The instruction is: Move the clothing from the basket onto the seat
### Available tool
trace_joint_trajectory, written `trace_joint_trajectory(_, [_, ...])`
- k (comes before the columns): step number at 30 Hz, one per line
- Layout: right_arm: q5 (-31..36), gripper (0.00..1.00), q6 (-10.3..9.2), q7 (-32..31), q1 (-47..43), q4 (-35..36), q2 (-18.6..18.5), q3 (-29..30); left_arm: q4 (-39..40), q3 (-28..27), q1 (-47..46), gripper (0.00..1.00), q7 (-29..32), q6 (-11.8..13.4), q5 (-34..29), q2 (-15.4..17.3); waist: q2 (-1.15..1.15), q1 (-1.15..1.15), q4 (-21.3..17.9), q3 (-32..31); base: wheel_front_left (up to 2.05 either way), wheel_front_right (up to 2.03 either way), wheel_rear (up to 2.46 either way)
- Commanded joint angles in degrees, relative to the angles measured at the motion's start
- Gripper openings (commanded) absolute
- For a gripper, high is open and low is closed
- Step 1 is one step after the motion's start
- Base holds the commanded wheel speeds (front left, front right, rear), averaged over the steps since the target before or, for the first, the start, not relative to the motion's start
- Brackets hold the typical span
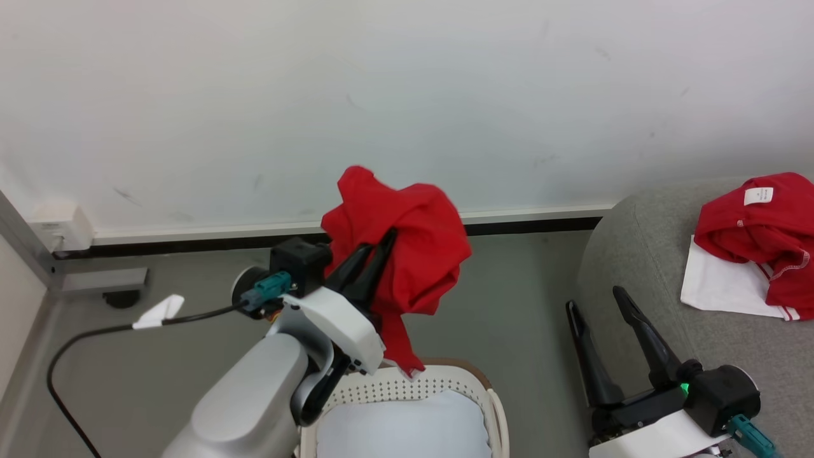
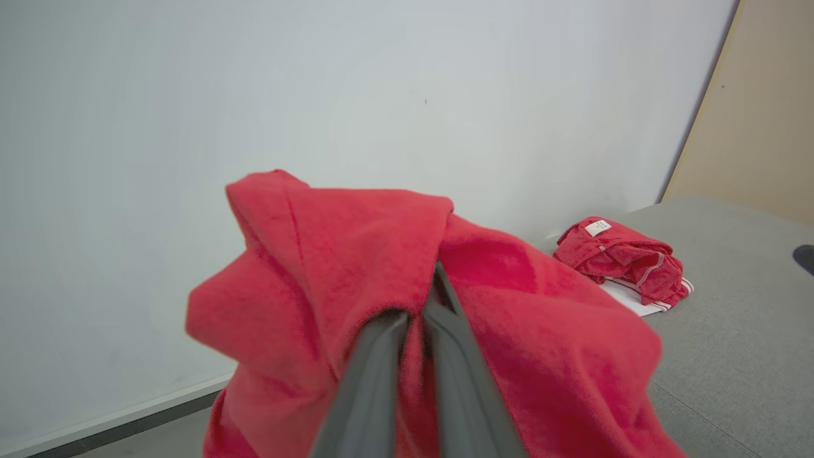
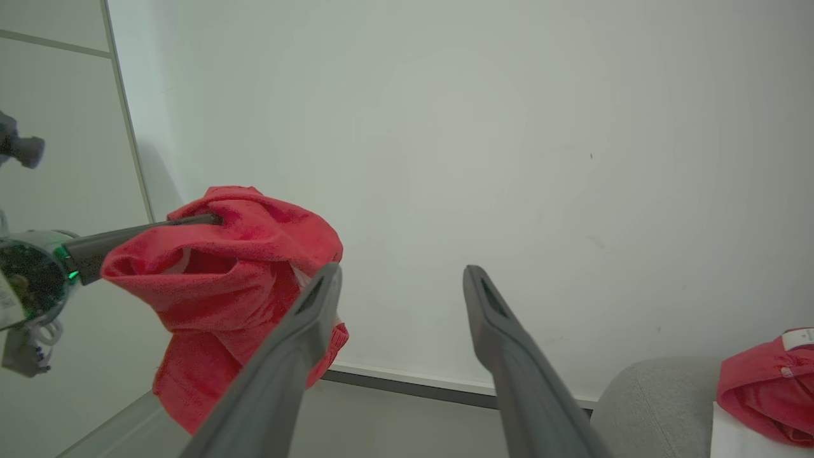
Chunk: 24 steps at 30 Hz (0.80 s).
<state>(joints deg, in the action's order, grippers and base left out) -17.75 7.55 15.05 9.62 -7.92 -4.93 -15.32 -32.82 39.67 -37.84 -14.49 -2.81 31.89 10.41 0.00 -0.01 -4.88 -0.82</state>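
— Starting with the left gripper [image 1: 381, 240]: clenched tight on a crumpled bright red soft fabric garment [image 1: 407, 222], up in the air before the pale wall [image 1: 407, 95].

— Above what?

— Over the far side of the oval cream-white perforated plastic basket [image 1: 413, 387] with the brown rim. Red tail hanging down to that rim; impossible to tell whether touching. Inside the basket, a plain pale flat pad [image 1: 400, 426].

— And the right gripper [image 1: 594, 298]?

— Spread wide, grasping nothing. Long dark fingers pointing up, just beside the rounded corner of the large grey woven-fabric seat [image 1: 636, 254].

— Anything lying on the seat?

— Yes: a second red garment [image 1: 757, 235] with white panels and red-white striped trim, bunched up there, with a small white rectangular label [image 1: 758, 196] on top. Well apart from the held one.

— Between basket and seat?

— Grey floor [image 1: 521, 305].
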Motion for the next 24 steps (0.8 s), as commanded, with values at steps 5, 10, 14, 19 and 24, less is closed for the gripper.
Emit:
trace_joint_trajectory(5, [-0.2, 1.00, -0.13, 0.2, -1.1, -0.6, 0.2, -1.1, 6.6, -0.6, 0.3, 0.00, 2.1, 1.8, 0.0, 1.7, 0.00, 0.01, 0.3, -1.1, 0.00, 0.00, 0.00])
trace_joint_trajectory(10, [-0.6, 1.00, -0.13, 0.2, -1.2, -1.1, 0.3, -2.1, 11.5, -0.8, 1.9, 0.00, 4.2, 3.3, 0.6, 2.9, 0.00, 0.01, 0.0, -1.5, 0.00, 0.00, 0.00])
trace_joint_trajectory(14, [-0.8, 1.00, -0.13, 0.2, -1.0, -1.3, -0.1, -2.7, 14.0, -0.8, 2.9, 0.00, 5.1, 4.2, 1.1, 3.4, 0.00, 0.01, -0.2, -1.5, 0.00, 0.00, 0.00])
trace_joint_trajectory(19, [-1.0, 1.00, -0.13, 0.2, -0.7, -1.6, -0.6, -3.3, 15.8, -0.4, 3.6, 0.00, 5.5, 4.9, 0.9, 3.8, 0.00, 0.01, -0.3, -1.4, 0.00, 0.00, 0.00])
trace_joint_trajectory(24, [-1.0, 1.00, -0.13, 0.2, 0.3, -2.9, -1.3, -6.4, 16.9, 0.1, 4.1, 0.00, 5.6, 5.2, 0.9, 3.6, 0.00, 0.01, -0.4, -1.2, 0.00, 0.00, 0.00])
